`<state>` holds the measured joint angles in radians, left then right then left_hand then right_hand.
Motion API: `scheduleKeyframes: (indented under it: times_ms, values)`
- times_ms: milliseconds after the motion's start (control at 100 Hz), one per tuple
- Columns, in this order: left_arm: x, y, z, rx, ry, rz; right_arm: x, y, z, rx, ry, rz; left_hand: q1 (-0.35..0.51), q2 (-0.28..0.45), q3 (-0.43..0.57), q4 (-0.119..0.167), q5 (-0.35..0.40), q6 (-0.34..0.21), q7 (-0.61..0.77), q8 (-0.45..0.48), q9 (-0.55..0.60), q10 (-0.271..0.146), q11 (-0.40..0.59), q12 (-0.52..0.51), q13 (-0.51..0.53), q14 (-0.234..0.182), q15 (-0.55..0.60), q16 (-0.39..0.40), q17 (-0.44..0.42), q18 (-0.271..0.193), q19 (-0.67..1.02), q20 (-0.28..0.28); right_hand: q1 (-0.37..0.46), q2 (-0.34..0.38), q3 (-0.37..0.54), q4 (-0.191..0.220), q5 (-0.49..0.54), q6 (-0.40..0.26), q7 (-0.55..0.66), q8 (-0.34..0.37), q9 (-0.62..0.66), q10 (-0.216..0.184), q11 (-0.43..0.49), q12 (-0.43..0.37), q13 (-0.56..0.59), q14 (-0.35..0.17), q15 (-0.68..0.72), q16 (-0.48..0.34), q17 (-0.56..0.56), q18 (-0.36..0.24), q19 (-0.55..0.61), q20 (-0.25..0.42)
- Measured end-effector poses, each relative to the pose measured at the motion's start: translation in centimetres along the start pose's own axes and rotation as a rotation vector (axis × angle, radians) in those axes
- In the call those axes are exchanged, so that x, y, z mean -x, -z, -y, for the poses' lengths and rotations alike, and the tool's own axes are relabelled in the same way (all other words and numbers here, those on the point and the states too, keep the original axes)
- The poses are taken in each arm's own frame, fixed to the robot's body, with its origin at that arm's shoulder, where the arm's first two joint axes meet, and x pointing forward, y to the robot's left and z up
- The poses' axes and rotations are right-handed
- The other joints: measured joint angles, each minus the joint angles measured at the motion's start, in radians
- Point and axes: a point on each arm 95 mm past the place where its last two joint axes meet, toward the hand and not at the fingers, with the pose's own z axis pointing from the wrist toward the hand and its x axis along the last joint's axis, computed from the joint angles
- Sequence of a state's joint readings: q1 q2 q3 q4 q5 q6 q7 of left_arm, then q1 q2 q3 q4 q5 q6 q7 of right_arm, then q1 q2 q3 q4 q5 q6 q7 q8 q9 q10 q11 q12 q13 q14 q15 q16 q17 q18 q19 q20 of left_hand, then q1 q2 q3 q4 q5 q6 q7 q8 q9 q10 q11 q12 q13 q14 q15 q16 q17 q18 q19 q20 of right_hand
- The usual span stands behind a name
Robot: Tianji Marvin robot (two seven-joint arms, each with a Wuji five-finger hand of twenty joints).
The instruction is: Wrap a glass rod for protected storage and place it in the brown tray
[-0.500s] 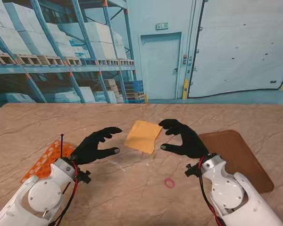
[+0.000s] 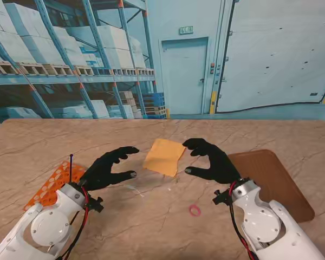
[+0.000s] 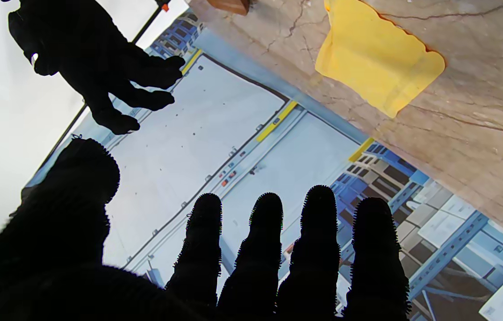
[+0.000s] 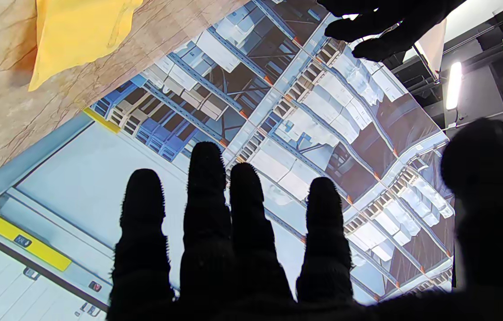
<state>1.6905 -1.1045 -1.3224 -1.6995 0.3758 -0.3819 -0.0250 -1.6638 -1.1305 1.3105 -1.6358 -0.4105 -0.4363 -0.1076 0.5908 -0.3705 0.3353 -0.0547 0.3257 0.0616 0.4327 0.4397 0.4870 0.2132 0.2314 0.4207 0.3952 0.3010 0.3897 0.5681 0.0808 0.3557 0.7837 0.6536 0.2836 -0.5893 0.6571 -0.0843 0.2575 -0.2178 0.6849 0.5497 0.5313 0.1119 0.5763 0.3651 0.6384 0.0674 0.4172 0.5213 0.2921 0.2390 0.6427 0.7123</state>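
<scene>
On the marble-patterned table, a yellow square cloth lies between the empty, wide-spread black left hand and right hand.

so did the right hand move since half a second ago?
Barely. The right hand stays open beside the yellow sheet, its wrist drifting slightly nearer to me against the brown tray.

**Quick head count on our table**

So we've got one yellow-orange square wrapping sheet, one flat brown tray, one orange perforated plastic rack, one small pink rubber band, and our two black-gloved hands: left hand, right hand.
</scene>
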Motion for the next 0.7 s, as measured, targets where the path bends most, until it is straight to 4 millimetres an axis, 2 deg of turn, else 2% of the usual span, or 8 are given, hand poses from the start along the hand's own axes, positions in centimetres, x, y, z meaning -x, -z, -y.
scheduleKeyframes:
  times_ms: [430,570,700]
  values:
    - [-0.1,-0.8,-0.4,0.018,0.007,0.032,0.3,0.0,-0.2,0.019,0.008,0.02,0.012,0.0,0.03,0.0,0.001,0.0,0.0,0.0,0.012,0.0,0.001,0.005,0.0,0.0,0.0,0.0,0.0,0.0,0.0,0.0,0.0,0.0,0.0,0.0,0.012,0.004,0.004,-0.009,0.0,0.0,0.0,0.0,0.009,0.0,0.012,0.0,0.001,0.0,0.003,0.0]
    - [-0.1,-1.3,-0.8,0.057,-0.1,0.053,0.2,0.1,-0.2,0.025,0.011,0.022,0.012,0.0,0.031,0.0,0.001,0.0,0.0,0.0,0.011,0.0,0.001,0.005,-0.016,0.0,-0.013,0.0,-0.012,0.0,0.0,-0.01,0.0,0.0,0.0,0.0,0.012,0.004,0.004,-0.009,0.01,0.001,0.006,0.0,0.009,0.001,0.012,0.001,0.002,0.0,0.003,0.0]
    - [-0.1,-1.9,-1.6,0.07,-0.113,0.081,0.2,0.1,-0.1,0.021,0.007,0.022,0.012,0.0,0.043,0.0,0.001,0.0,0.0,0.0,0.011,0.0,0.001,0.005,-0.031,-0.009,-0.026,-0.003,-0.02,0.0,-0.001,-0.011,0.0,0.0,0.0,0.0,0.012,0.004,0.004,-0.01,0.011,0.001,0.006,0.0,0.009,0.001,0.012,0.001,0.002,0.0,0.005,0.0]
